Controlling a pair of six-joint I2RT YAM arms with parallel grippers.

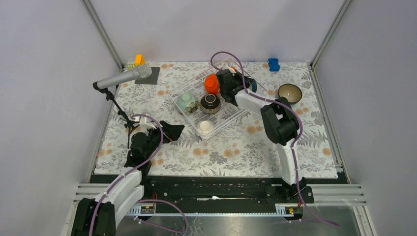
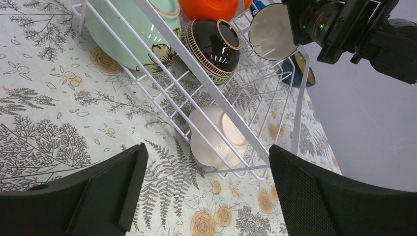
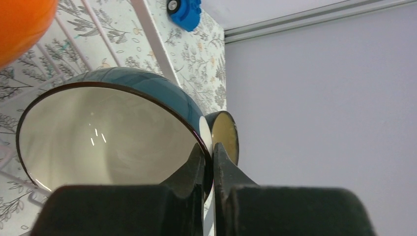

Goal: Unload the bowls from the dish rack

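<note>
Pinching the rim, right hand (image 3: 209, 153) holds teal bowl (image 3: 105, 135).

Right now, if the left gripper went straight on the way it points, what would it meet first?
The left gripper would probably meet the dish rack, its near corner wires, then the white bowl just inside; depth unclear.

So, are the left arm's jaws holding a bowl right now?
No, the left arm's jaws stand wide open and empty, short of the white bowl in the dish rack.
</note>
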